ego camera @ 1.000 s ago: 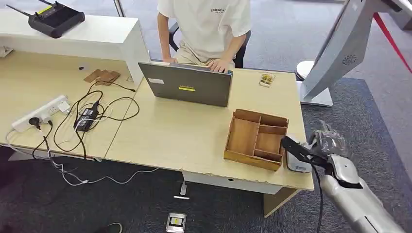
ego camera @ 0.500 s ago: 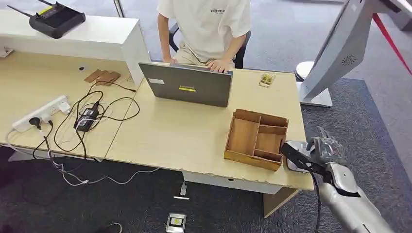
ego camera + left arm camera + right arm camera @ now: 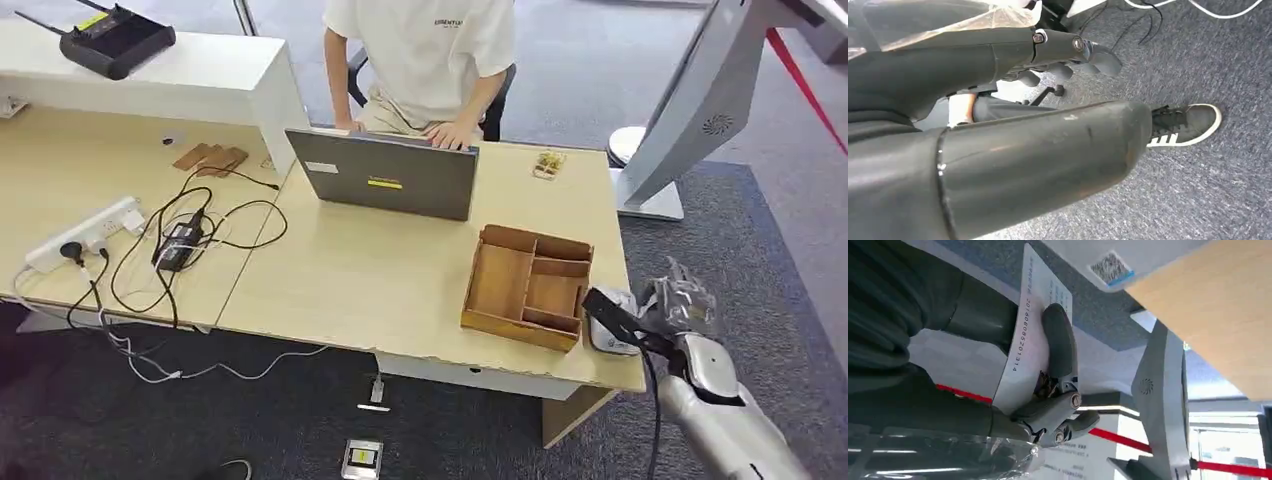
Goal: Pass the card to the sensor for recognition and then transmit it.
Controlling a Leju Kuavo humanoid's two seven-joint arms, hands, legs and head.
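The right hand (image 3: 680, 305) pinches the card (image 3: 1035, 330) between thumb and fingers, just beside the sensor (image 3: 612, 335) at the worktop's (image 3: 380, 280) 4 o'clock corner. A tray (image 3: 528, 287) sits at the sensor's 9 o'clock. The left hand (image 3: 1068, 55) hangs over the floor, fingers open and holding nothing.

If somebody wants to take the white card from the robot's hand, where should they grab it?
Probably by the free end of the card, the part sticking out past the right hand. A finger presses across the card's middle, so only that bare end gives room to pinch both flat faces. Come from the side away from the palm, in line with the card's length.
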